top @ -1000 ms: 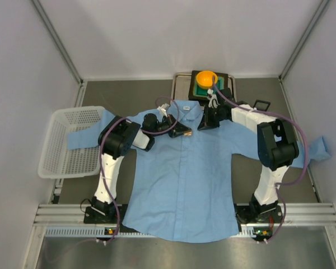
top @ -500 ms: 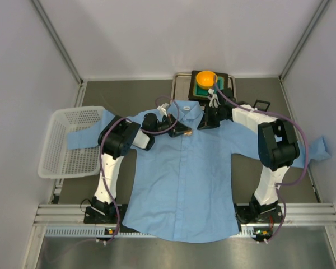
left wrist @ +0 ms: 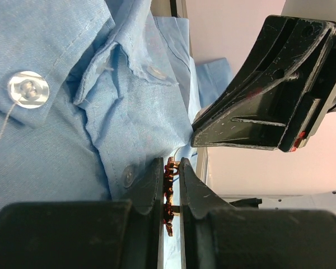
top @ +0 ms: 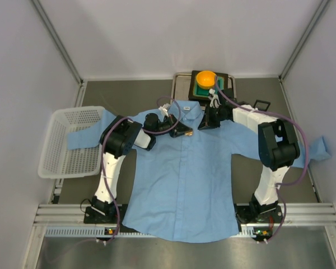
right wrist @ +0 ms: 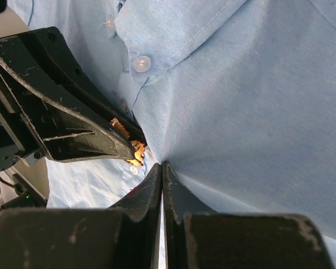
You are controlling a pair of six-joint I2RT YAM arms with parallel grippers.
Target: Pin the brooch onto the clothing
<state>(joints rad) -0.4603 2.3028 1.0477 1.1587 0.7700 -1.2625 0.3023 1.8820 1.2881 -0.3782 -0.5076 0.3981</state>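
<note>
The light blue shirt (top: 182, 185) lies flat and face up on the middle of the tabletop. Its hem is at the near edge between the two arm bases and its collar (top: 186, 107) points to the far edge. Just below the collar, beside the button strip, the two grippers meet. The left gripper (left wrist: 169, 168) has its jaws pressed together on the brooch (left wrist: 169, 196), a small red-orange piece held edge-on between the pads. The brooch is just beside the cloth at a small button (left wrist: 128, 175); whether its pin touches the cloth I cannot tell. The right gripper (right wrist: 162, 168) comes from the other side with its jaws together. The creases that run to its tip suggest that it pinches a small fold of the shirt, with the tip almost against the brooch. I judge that the step in hand is the pinning itself: the brooch is at the place and the cloth is raised for it, but it is not yet fixed. The next move calls for a short, straight push of the pin through the raised fold while the right side holds the cloth tight, and only then a release by the left jaws. A sideways slip would miss the fold. Farther off, a white basket (top: 49, 143) stands at the left edge, and an orange bowl (top: 206, 78) at the middle of the far edge.
</note>
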